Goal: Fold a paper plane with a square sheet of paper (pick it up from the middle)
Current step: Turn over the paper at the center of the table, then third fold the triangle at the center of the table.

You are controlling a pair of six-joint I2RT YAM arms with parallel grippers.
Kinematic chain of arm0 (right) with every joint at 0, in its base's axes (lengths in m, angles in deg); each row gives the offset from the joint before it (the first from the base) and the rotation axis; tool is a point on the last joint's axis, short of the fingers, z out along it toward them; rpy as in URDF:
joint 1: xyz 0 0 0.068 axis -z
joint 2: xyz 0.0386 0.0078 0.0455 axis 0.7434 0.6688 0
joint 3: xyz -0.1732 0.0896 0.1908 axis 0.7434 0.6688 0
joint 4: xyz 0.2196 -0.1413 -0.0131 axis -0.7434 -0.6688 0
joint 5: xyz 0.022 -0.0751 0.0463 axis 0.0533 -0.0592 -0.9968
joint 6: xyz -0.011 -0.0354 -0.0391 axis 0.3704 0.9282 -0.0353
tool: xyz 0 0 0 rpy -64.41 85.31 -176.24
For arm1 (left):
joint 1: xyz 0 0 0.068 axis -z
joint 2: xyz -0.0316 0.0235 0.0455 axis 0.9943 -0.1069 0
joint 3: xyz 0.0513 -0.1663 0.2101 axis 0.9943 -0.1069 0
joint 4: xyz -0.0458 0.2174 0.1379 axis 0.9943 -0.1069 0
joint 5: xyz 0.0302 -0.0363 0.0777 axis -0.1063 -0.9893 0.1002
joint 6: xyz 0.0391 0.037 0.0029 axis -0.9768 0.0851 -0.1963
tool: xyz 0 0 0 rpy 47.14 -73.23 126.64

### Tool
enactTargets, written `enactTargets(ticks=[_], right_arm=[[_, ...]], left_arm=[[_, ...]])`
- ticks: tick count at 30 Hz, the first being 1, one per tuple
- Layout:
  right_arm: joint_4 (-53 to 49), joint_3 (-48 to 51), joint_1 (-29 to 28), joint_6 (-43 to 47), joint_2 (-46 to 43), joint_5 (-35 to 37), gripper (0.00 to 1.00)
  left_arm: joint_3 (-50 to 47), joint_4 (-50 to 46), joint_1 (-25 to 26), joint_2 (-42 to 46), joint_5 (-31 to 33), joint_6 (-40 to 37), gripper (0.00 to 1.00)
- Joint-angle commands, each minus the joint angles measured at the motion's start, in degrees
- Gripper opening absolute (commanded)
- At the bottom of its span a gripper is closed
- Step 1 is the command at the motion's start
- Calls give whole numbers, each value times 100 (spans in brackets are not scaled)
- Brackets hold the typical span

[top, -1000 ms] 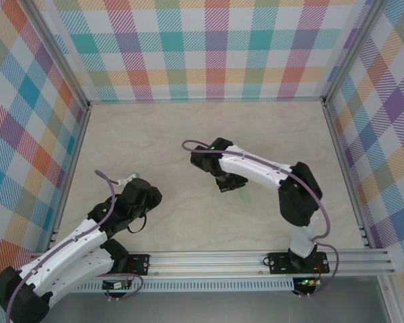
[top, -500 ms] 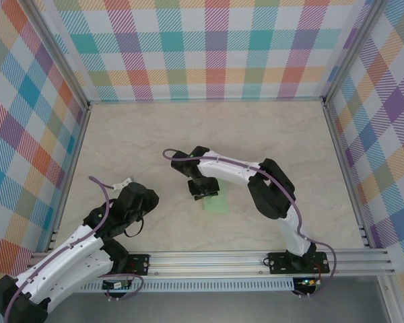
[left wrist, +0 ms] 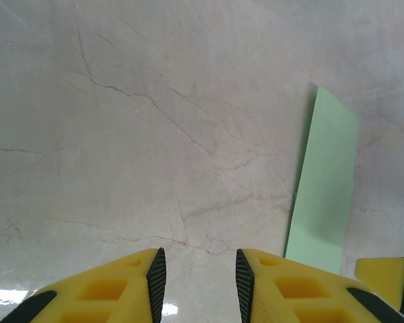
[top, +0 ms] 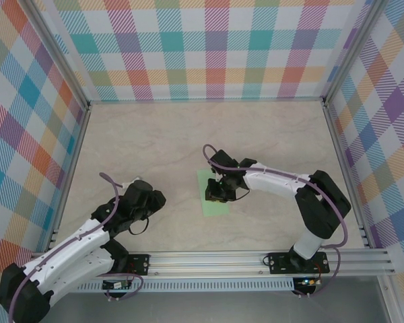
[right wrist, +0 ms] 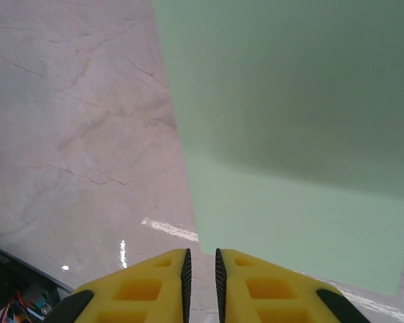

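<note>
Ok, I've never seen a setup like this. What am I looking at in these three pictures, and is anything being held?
These are two robot arms, a left arm and a right arm, bolted at the near edge of a table with checked walls. One picture looks down from above and behind them. The other two come from a camera on each wrist, so the yellow fingers at the bottom are that arm's own tool. A pale green paper lies flat on the table. The right tool is over it, almost shut, with nothing seen in its grip. The left tool is open and empty, off to the paper's left.
</note>
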Motion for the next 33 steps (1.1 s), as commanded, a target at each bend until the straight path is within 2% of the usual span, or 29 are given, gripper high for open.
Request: enactTargets(ticks=[1, 9, 18, 26, 33], right_arm=[[765, 164, -19, -305, 84, -327, 18], [1151, 459, -44, -964, 498, -90, 18], [1371, 465, -192, -1285, 709, 8, 18], [892, 300, -195, -1276, 322, 270, 21], [-345, -383, -213, -1322, 61, 823, 26]], left_arm=[[94, 314, -46, -240, -326, -148, 35], [178, 429, -45, -618, -444, -203, 39], [290, 433, -44, -700, -492, -234, 40], [281, 471, -49, -705, -568, -213, 40], [273, 404, -42, -627, -761, -221, 41]])
